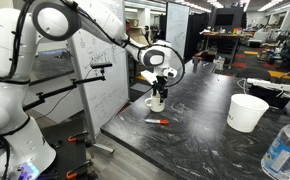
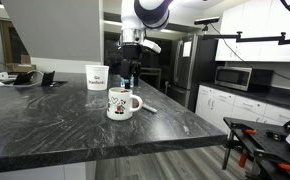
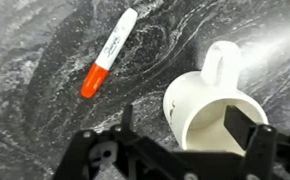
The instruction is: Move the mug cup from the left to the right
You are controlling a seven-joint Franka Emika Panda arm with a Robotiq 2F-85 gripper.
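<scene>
The mug cup is small and white with a loop handle. It stands upright on the dark marble counter and also shows in an exterior view. My gripper hangs just above it, also seen in an exterior view. In the wrist view the mug cup lies right under my gripper. The gripper is open. One finger is over the mug's inside and the other is outside its wall. The handle points away from the gripper.
A red-and-white marker lies on the counter beside the mug, also in an exterior view. A larger white tub stands farther along the counter. A water bottle is at the near corner. A microwave is behind.
</scene>
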